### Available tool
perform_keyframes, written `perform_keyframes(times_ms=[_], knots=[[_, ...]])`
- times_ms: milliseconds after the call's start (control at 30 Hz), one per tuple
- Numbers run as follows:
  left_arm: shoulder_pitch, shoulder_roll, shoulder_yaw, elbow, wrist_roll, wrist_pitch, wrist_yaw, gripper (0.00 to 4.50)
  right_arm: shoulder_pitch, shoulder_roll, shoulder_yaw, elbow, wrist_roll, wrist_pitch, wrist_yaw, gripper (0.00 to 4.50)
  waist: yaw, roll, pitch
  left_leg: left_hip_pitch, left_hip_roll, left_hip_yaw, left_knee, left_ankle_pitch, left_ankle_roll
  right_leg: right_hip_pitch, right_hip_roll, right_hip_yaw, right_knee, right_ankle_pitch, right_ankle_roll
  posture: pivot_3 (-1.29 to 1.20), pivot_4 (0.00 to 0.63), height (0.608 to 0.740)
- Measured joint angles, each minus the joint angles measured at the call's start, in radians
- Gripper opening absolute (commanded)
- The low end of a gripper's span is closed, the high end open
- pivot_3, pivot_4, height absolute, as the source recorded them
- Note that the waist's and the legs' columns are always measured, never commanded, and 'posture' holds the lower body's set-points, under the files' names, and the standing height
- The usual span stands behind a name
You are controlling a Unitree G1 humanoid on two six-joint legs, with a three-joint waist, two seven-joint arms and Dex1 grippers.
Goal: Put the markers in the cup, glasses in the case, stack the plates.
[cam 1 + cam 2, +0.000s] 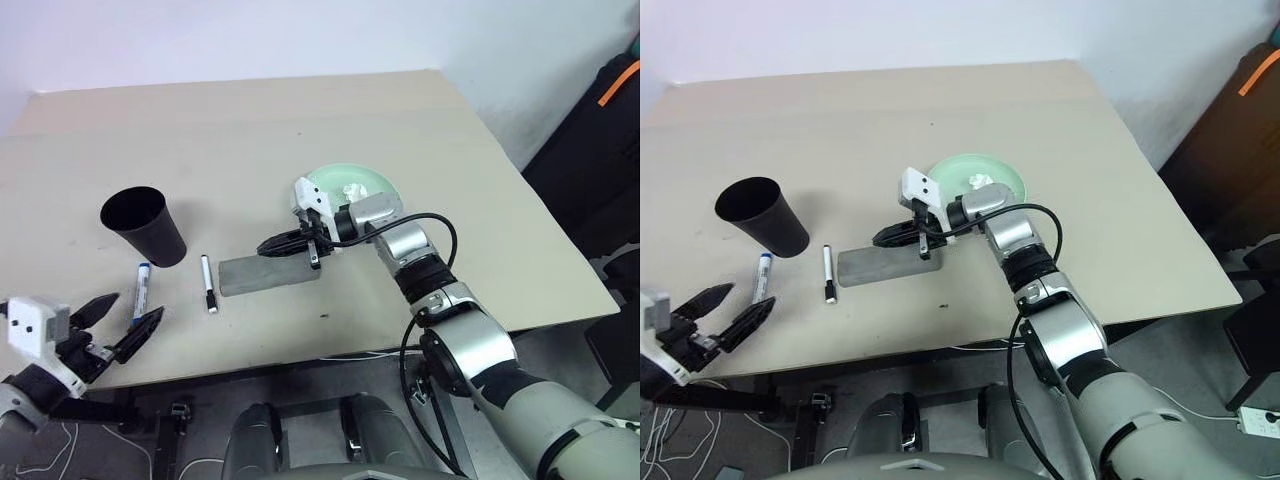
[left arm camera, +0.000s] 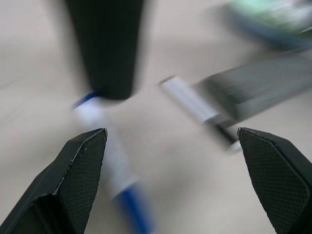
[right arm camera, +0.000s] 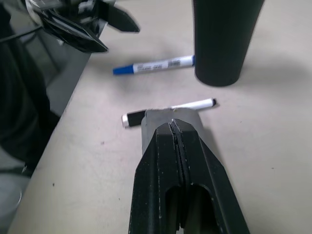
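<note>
I have the left gripper spread wide at the table's near-left edge, holding nothing. The blue-capped marker lies just past it, long axis pointing away toward the cup, which looks empty. The black-capped marker lies parallel, beside the closed case. The right gripper hangs clenched and empty over the case. 2 plates look stacked.

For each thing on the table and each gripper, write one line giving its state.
cup: upright, markers not inside.
blue-capped marker: lying flat.
black-capped marker: lying flat.
case: closed, flat.
green plate: stacked on blue plate.
left gripper: open, empty.
right gripper: shut, above case.
</note>
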Motion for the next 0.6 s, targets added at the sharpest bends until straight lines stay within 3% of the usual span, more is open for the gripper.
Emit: perform_keyframes(times_ms=[233,600], knots=[[-0.108,0.001,0.031,-0.014,0.008,0.218,0.264,4.5,0.018,-0.01,-0.012,-0.072,0.069,0.029,-0.047,0.01,0.002,-0.001,-0.001,0.0,0.0,-0.001,0.003,0.0,0.0,0.001,0.0,-0.001,0.003,0.0,0.0,0.0,0.15,0.726],[-0.321,0.016,-0.096,-0.011,0.017,0.392,0.381,4.5,0.039,-0.04,0.001,-0.136,0.097,0.038,-0.089,0.01,0.001,-0.001,-0.001,0.001,-0.001,-0.002,0.003,0.001,-0.002,-0.001,0.001,0.0,0.008,0.0,0.001,0.0,0.15,0.726]])
